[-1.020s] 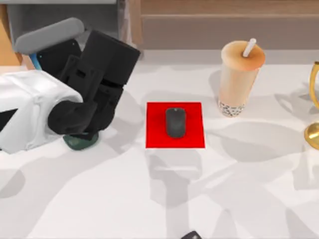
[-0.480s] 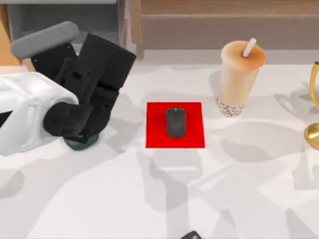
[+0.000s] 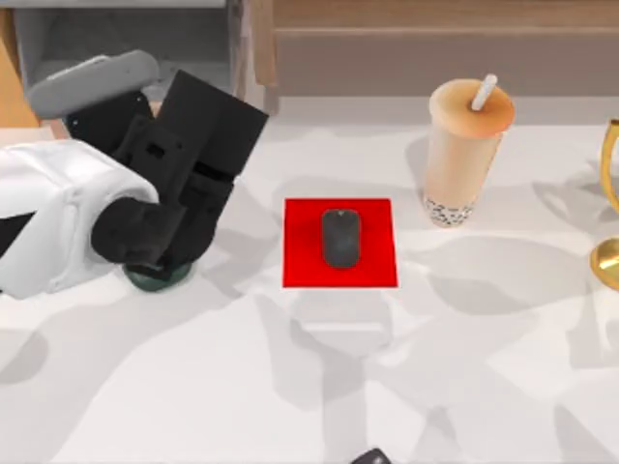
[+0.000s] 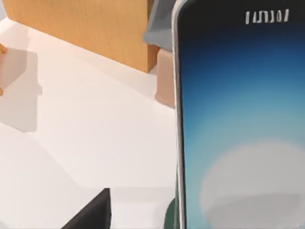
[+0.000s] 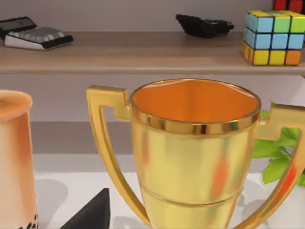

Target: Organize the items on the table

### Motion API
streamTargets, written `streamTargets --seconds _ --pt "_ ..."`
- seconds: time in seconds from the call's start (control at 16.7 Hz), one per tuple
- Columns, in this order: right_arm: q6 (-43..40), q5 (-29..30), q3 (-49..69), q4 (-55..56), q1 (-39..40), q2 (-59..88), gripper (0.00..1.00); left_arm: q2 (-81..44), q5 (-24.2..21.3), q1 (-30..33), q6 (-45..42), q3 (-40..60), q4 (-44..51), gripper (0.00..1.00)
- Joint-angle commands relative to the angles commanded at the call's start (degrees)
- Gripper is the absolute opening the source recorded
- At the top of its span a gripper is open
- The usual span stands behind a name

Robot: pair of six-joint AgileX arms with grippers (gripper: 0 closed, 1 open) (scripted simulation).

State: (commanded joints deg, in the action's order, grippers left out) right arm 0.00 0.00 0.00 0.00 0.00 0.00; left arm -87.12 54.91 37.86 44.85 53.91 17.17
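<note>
Smartphone (image 4: 240, 119), glossy slab, fills left wrist view; jaws' state I cannot tell.

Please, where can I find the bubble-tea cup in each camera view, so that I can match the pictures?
Top view: the bubble-tea cup stands upright at the back, right of centre.
Left wrist view: this camera faces the smartphone and bare table instead.
Right wrist view: the cup's side is at the picture's left edge.
Shared landmark: the gold trophy, the cup's neighbour in both the top and right wrist views.
</note>
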Motion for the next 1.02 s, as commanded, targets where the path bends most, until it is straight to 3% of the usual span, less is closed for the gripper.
streamTargets --seconds 0.18,0.42,1.02 --pt "0.0 0.0 0.0 0.0 0.0 0.0 1.0 3.54 -2.59 -0.91 -1.85 -1.96 -0.89 1.0" --pt "0.0 0.0 0.0 0.0 0.0 0.0 1.0 15.93 -10.43 -5.68 -8.19 -9.43 -3.24 1.0" --pt "0.0 0.0 0.0 0.0 0.0 0.0 1.0 67.17 -40.46 -27.69 -33.2 -39.9 -12.32 1.0"
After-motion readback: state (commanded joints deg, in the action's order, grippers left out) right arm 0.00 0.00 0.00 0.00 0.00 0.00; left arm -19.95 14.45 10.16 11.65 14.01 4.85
